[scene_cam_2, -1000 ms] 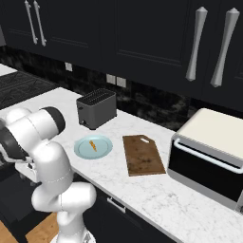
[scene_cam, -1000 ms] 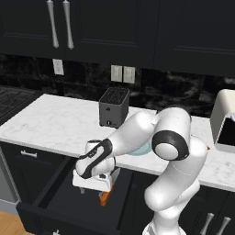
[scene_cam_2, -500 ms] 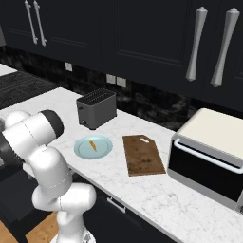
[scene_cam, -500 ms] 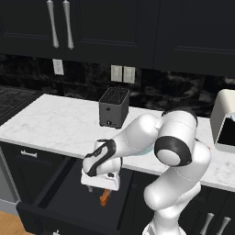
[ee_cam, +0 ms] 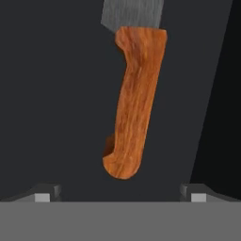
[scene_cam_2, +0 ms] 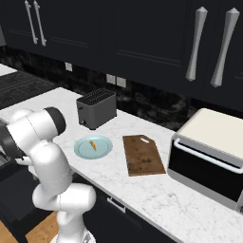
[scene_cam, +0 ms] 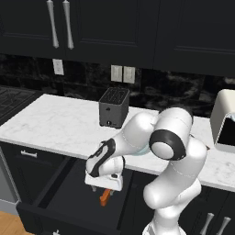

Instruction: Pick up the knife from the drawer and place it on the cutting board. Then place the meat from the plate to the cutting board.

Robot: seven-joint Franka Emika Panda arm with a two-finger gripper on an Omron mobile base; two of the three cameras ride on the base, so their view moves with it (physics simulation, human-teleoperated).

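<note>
The knife (ee_cam: 134,101) lies flat on the dark floor of the open drawer (scene_cam: 69,195), its reddish-brown wooden handle pointing toward the hand camera and the start of a grey blade at the far end. In the hand view the gripper (ee_cam: 120,194) hangs directly over the handle's butt, its two fingertips (ee_cam: 44,194) spread wide to either side and touching nothing. In the left base view the knife's handle (scene_cam: 105,197) peeks out just below the white hand, which reaches down into the drawer.

On the counter above, the pale blue-green plate (scene_cam_2: 83,149) carries the small orange strip of meat (scene_cam_2: 93,144) near its middle. Just beside the plate, toward the toaster oven, the brown cutting board (scene_cam_2: 143,154) lies flat and bare. A black toaster (scene_cam_2: 97,108) stands behind the plate near the wall, and a cream toaster oven (scene_cam_2: 211,154) with a dark glass door sits at the far end of the board.

The white marble countertop (scene_cam_2: 161,199) runs along a black tiled backsplash with wall outlets (scene_cam: 122,74). Black upper cabinets (scene_cam_2: 142,38) with silver bar handles hang overhead, and a dark cooktop (scene_cam: 13,98) sits at the counter's end.
</note>
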